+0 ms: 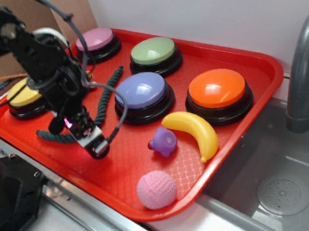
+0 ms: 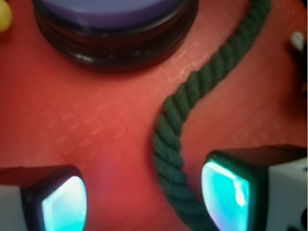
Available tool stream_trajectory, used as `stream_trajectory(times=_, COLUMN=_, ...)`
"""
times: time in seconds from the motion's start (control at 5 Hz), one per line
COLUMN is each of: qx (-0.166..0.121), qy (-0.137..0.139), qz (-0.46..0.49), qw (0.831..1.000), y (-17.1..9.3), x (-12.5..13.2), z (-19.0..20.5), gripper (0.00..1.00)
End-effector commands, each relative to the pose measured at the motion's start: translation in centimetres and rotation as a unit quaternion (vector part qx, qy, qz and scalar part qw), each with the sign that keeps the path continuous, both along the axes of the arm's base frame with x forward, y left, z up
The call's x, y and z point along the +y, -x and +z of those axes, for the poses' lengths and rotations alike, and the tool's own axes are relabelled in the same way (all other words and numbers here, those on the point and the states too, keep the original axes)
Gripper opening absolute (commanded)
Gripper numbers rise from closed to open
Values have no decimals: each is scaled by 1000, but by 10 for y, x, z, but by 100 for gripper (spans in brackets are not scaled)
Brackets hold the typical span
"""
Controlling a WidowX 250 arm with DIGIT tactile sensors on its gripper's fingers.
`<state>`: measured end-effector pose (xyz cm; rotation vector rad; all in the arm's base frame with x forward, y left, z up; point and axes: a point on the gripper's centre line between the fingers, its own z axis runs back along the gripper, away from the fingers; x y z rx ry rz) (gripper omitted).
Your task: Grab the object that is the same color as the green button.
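The black arm [image 1: 35, 55] reaches in from the upper left and slants down over the left part of the red tray [image 1: 150, 191], its tool [image 1: 95, 145] pointing down at the tray floor. In the wrist view the tool [image 2: 144, 199] stands wide open, its two fingers [image 2: 226, 192] well apart with glowing teal pads, and it holds nothing. The dark green rope [image 2: 192, 96] lies flat on the tray and runs between the fingers, closer to the one on the right side of that view, then curves up and away past the purple button [image 2: 113, 14]. In the outside view the rope [image 1: 109, 89] stretches from near the pink button [image 1: 95, 39] down toward the tool, passing left of the purple button [image 1: 141, 92]. The green button [image 1: 154, 51] sits at the back of the tray, well apart from the tool. A yellow button [image 1: 23, 94] sits at the tray's left edge, partly behind the arm.
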<state>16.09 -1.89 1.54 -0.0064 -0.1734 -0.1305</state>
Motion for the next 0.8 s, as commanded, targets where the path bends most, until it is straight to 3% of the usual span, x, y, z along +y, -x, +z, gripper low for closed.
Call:
stream_trajectory(times=0.0, qx=-29, qy=17, qz=1, qw=999, y=-7, x=-1, z=0, gripper=0)
stream_trajectory(times=0.6, qx=-21, qy=11, qz=12, qw=1000, y=-6, x=2, z=0, gripper=0)
